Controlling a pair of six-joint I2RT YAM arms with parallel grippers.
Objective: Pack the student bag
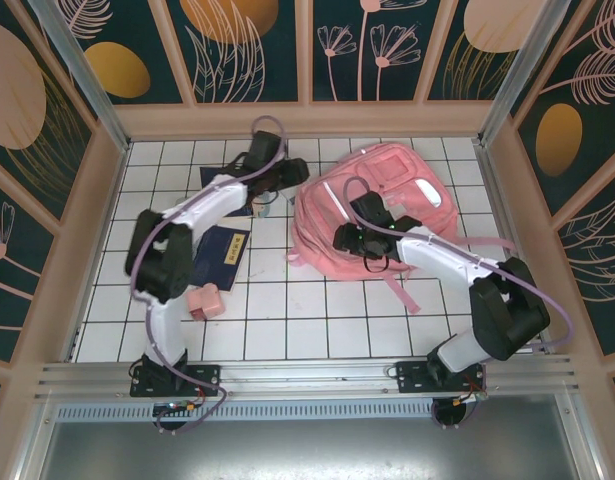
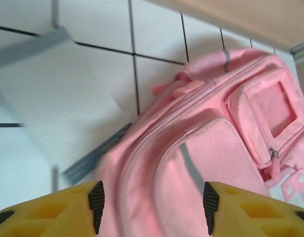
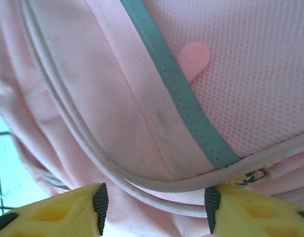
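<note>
The student bag lies flat on the far right part of the white tiled worktop, front side up and close to the back wall. Its pink straps trail out to the right and toward the near edge. You get that layout from the top camera, which also has a dark blue booklet and a small pink box left of the bag, well apart from it. Same view puts the left fingers just off the bag's left edge and the right fingers over its near left part.

The left wrist camera picks up stuff the overhead doesn't: a front pocket with a window panel, a grey strip down the bigger pocket, and a white lined pad right beside the bag. The left fingers are spread apart with nothing pinched, and the bag past them looks soft and a bit blurry.

The right wrist camera is practically on the fabric. It shows a mesh panel, a round pink pull tab, a grey-green strip, a metal zip slider and some grubby marks along the piping. The right fingers are released too, with the fabric lying flat between them, not bunched.
</note>
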